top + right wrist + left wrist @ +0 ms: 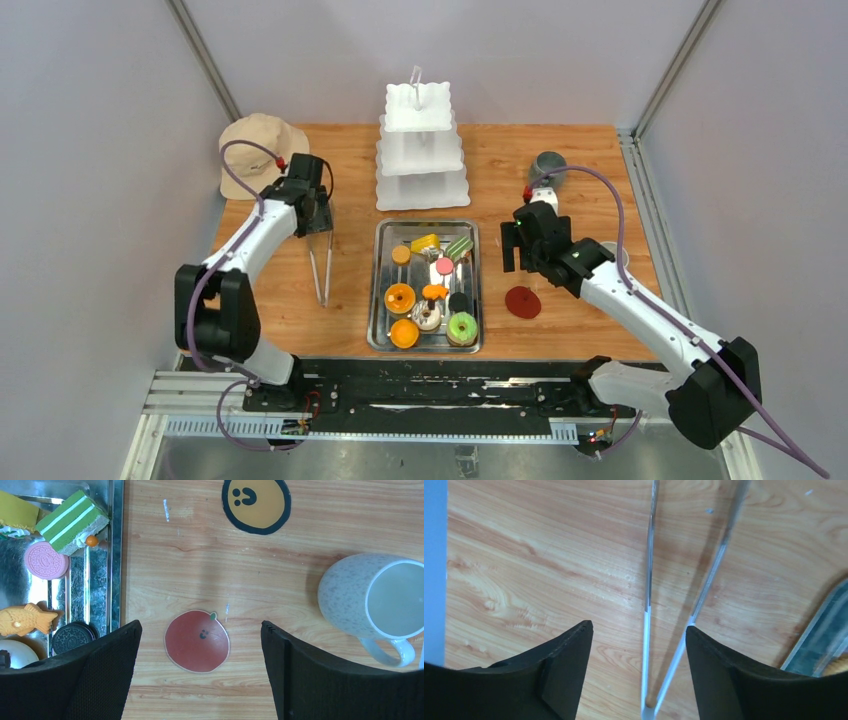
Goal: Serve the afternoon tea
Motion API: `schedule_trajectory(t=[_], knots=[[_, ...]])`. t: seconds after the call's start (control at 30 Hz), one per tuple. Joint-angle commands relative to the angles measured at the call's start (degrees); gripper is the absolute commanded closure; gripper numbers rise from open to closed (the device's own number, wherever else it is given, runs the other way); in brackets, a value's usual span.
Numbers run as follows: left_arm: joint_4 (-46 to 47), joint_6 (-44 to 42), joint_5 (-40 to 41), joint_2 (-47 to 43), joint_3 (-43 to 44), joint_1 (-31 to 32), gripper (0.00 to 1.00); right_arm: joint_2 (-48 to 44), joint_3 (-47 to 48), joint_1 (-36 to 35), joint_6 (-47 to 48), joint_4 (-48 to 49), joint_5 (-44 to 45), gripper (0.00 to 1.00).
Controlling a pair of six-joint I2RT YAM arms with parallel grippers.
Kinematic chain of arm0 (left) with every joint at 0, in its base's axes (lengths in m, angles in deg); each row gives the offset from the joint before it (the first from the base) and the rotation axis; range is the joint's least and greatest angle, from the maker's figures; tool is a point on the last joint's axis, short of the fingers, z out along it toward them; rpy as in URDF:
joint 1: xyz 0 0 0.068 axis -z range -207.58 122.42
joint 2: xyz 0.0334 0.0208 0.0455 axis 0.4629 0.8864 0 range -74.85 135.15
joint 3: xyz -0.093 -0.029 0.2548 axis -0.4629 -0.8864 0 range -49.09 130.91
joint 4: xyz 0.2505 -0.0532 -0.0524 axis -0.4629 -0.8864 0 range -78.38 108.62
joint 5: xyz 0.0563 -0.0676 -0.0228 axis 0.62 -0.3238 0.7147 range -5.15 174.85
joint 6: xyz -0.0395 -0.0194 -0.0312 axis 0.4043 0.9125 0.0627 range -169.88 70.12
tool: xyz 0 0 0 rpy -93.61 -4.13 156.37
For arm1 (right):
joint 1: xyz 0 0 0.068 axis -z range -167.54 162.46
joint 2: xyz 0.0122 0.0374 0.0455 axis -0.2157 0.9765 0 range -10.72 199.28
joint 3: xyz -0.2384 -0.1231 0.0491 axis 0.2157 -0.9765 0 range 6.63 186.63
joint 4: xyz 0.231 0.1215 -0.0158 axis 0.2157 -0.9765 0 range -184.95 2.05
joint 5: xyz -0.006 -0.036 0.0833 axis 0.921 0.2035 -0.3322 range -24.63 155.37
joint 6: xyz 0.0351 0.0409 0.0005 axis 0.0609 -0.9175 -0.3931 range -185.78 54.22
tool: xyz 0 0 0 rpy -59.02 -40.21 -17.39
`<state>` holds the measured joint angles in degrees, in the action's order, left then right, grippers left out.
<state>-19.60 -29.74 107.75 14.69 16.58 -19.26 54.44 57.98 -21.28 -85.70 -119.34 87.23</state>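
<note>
Not yet served: the pastries, all heaped in the steel tray at mid-table, with the tiered stand at 12 o'clock of it carrying nothing.

At 9 o'clock of the tray, flat on the table: a pair of tongs, long axis along 12–6, joined at the 6 o'clock end and spread toward 12. Over the spread end: left gripper, jaws parted, gripping nothing. Through its wrist camera, both arms of the tongs inside the gap, touching neither finger (bare wood on either side).

At 3 o'clock of the tray: right gripper, jaws wide, holding nothing, poised over a red apple coaster. From those jaws: white mug at 3 o'clock, upright, handle toward 5; green cake, pink cookie, fish-shaped pastry and black cookie at 9 to 10, inside the tray rim; yellow smiley coaster at 12 to 1. Farther back, at 12 o'clock of that arm: grey mug.

Likely next, as a guess: closing the left jaws on the tongs. Crux of that: jaw line crosswise to the 12–6 axis. Nearer the tongs: left arm. Nearer both mugs: right arm.
</note>
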Motion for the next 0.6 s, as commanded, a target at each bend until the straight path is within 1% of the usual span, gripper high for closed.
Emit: schedule_trajectory(t=[0.0, 0.1, 0.17, 0.23, 0.33, 0.43, 0.5, 0.57], knots=[[2.3, 0.0, -2.5, -8.2, -2.6, -0.2, 0.22, -0.3, 1.6, -0.3, -0.8, -0.5, 0.0, 0.12], [4.8, -0.1, -5.3, -14.3, -7.7, -0.2, 0.09, -0.6, 1.1, -0.3, -0.8, -0.5, 0.4, 0.12], [7.4, 0.4, -8.9, -17.9, -11.8, -0.2, 0.01, -0.5, 0.8, -0.3, -0.7, -0.5, 0.6, 0.12], [10.2, 1.1, -11.2, -20.4, -16.2, 0.0, 0.02, -0.4, 0.6, -0.3, -0.6, -0.3, 0.6, 0.12], [12.6, 2.1, -11.5, -20.9, -20.4, 0.4, 0.02, -0.3, 0.6, -0.3, -0.7, -0.2, -0.1, 0.12], [11.7, 0.8, -11.4, -17.8, -20.0, 0.6, 0.02, -0.4, 0.5, -0.4, -0.9, -0.2, -0.7, 0.12], [10.6, -0.2, -10.2, -14.5, -19.0, 0.5, 0.00, -0.7, 0.2, -0.3, -1.2, -0.2, -0.9, 0.12], [11.0, -0.2, -10.2, -11.3, -18.4, 0.5, 0.01, -1.1, 0.0, -0.4, -1.5, -0.2, -1.0, 0.12]])
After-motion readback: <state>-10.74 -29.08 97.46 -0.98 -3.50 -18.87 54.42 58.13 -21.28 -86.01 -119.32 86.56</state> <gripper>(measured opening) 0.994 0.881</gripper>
